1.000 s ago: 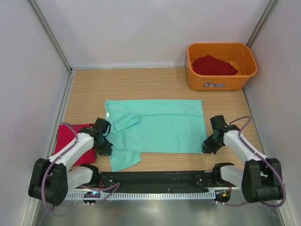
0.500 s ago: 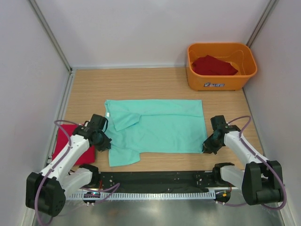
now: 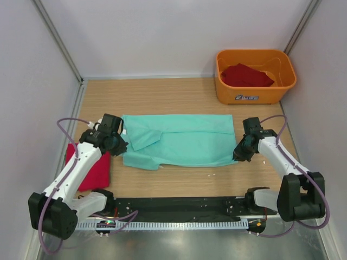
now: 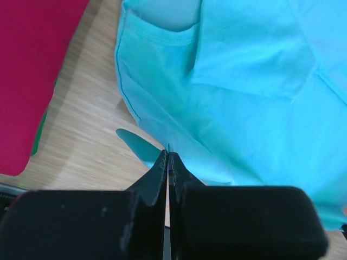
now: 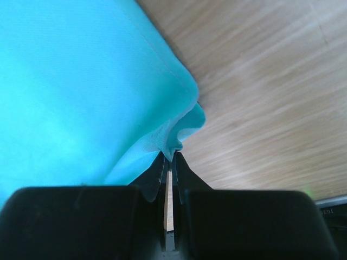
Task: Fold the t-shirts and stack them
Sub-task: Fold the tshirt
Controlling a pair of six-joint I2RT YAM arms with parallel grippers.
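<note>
— Since a second ago the left gripper [image 3: 116, 145] and the right gripper [image 3: 242, 153] have both moved away from the near edge. They have carried the near hem of the mint-green t-shirt [image 3: 184, 143] toward the far side, so it now covers less of the table [image 3: 162, 97].
— And the pincers?
— The left one is pressed together on the shirt's left near edge, and its wrist view shows cloth pinched between the tips. The right one pinches the right near corner, with a small bunch of hem rising just above its fingers.
— Where does the shirt lie?
— Mid-table, stretched left to right between the two grippers, with a sleeve folded over on its left part.
— The red ones?
— One deep red t-shirt [image 3: 91, 168] lies folded at the near left, near the mint-green one's left edge. Another red t-shirt [image 3: 246, 76] sits crumpled in the orange tub [image 3: 255, 96] at the far right corner, well apart from the rest.
</note>
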